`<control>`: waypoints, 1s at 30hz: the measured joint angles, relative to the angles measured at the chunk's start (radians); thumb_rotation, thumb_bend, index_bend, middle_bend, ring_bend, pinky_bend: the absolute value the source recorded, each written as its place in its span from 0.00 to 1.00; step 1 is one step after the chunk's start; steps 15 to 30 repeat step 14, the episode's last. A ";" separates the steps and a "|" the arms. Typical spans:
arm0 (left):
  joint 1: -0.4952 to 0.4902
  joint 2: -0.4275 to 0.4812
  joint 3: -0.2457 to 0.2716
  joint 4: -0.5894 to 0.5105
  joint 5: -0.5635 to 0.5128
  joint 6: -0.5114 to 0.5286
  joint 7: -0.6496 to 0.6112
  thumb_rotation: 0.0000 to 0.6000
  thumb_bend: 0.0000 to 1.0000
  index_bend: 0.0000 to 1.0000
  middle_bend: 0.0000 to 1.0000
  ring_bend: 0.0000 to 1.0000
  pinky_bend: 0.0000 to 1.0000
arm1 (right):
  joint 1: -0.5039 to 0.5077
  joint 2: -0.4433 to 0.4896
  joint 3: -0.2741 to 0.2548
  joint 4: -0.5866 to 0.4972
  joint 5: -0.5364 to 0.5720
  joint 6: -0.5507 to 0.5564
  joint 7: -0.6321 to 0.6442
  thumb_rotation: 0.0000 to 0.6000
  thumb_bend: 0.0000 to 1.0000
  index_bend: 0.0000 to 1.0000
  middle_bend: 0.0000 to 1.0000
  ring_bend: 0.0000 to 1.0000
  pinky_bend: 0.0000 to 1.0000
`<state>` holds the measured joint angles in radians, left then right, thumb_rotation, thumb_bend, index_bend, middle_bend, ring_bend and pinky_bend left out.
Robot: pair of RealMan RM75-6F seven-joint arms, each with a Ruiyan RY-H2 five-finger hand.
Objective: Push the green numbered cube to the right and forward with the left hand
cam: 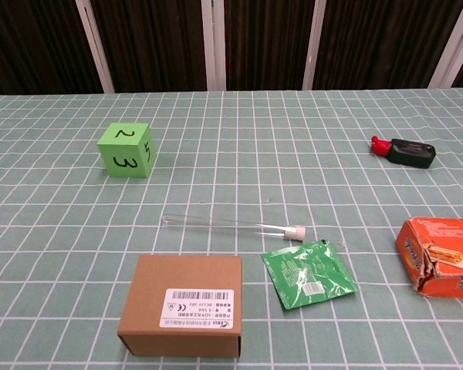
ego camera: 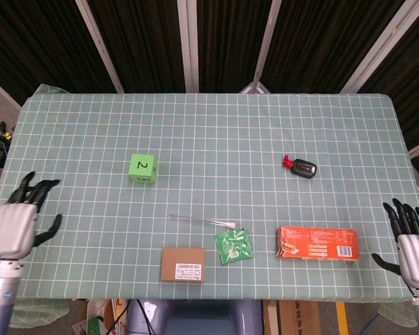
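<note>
Both hands idle, fingers spread, holding nothing. Left hand (ego camera: 17,223) parks off table's left edge, well apart from green numbered cube (ego camera: 142,167), cube at its 2 o'clock. Right hand (ego camera: 412,241) waits near table's right corner. Cube sits alone, untouched; push looks finished.

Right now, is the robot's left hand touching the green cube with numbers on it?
Apart. In the head view the left hand hangs open at the table's left edge, with bare checked cloth between it and the green cube.
</note>
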<state>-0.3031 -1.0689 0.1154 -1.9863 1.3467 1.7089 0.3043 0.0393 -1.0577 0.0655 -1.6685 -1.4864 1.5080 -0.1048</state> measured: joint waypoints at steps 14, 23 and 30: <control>0.188 -0.062 -0.007 0.264 0.102 0.093 -0.173 1.00 0.46 0.19 0.18 0.02 0.18 | -0.001 0.009 -0.005 0.031 -0.045 0.023 0.047 1.00 0.04 0.06 0.00 0.00 0.00; 0.188 -0.062 -0.007 0.264 0.102 0.093 -0.173 1.00 0.46 0.19 0.18 0.02 0.18 | -0.001 0.009 -0.005 0.031 -0.045 0.023 0.047 1.00 0.04 0.06 0.00 0.00 0.00; 0.188 -0.062 -0.007 0.264 0.102 0.093 -0.173 1.00 0.46 0.19 0.18 0.02 0.18 | -0.001 0.009 -0.005 0.031 -0.045 0.023 0.047 1.00 0.04 0.06 0.00 0.00 0.00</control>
